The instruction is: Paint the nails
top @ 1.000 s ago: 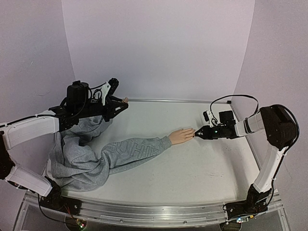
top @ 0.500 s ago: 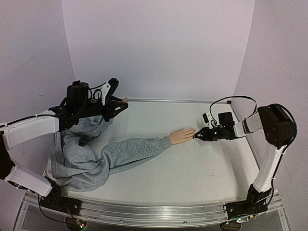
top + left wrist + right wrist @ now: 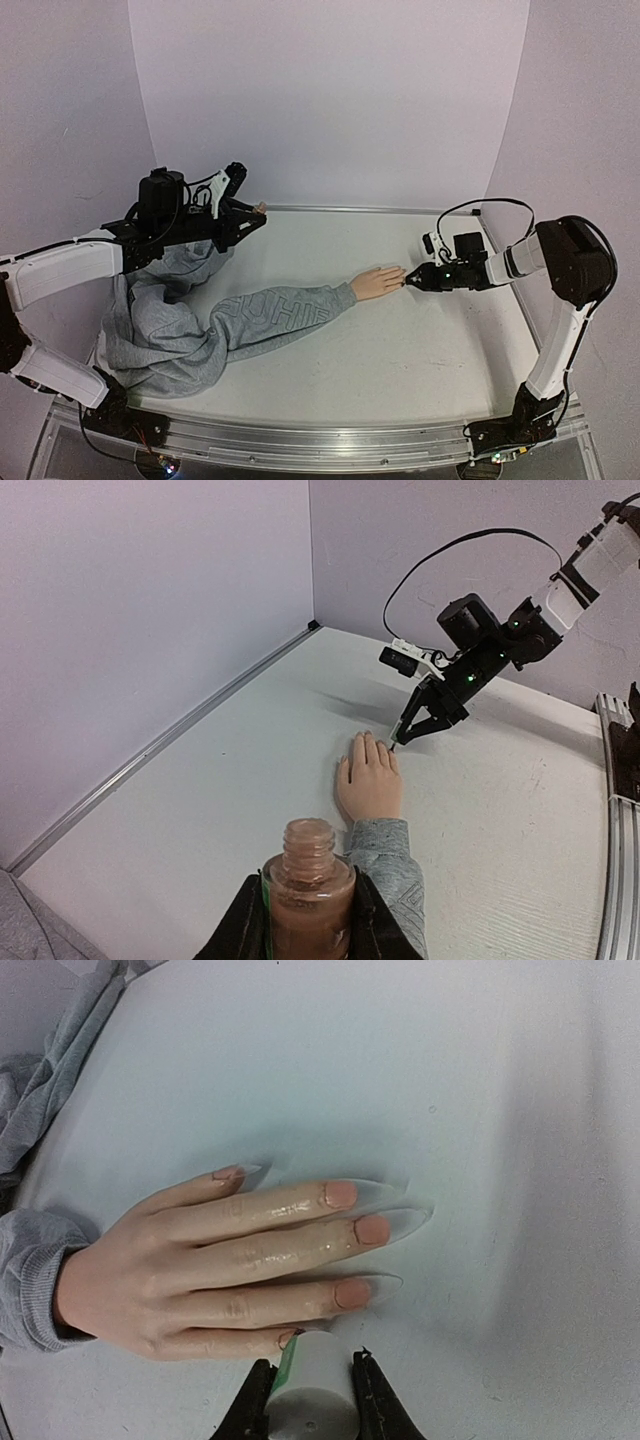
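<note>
Found mannequin hand (image 3: 377, 283) lying palm down on white table (image 3: 400, 350), right of centre, at end of grey sweatshirt sleeve (image 3: 285, 315). Noted nails (image 3: 372, 1228) pointing toward right gripper (image 3: 412, 280), several with peach colour under long clear tips. Recorded right gripper clamped on white cylindrical brush cap (image 3: 312, 1385), low at the fingertips, just beside the outermost finger; contact not determinable. Recorded left gripper (image 3: 308, 925) raised at far left, clamped on open bottle of brownish-pink polish (image 3: 308, 880), well apart from the hand.
</note>
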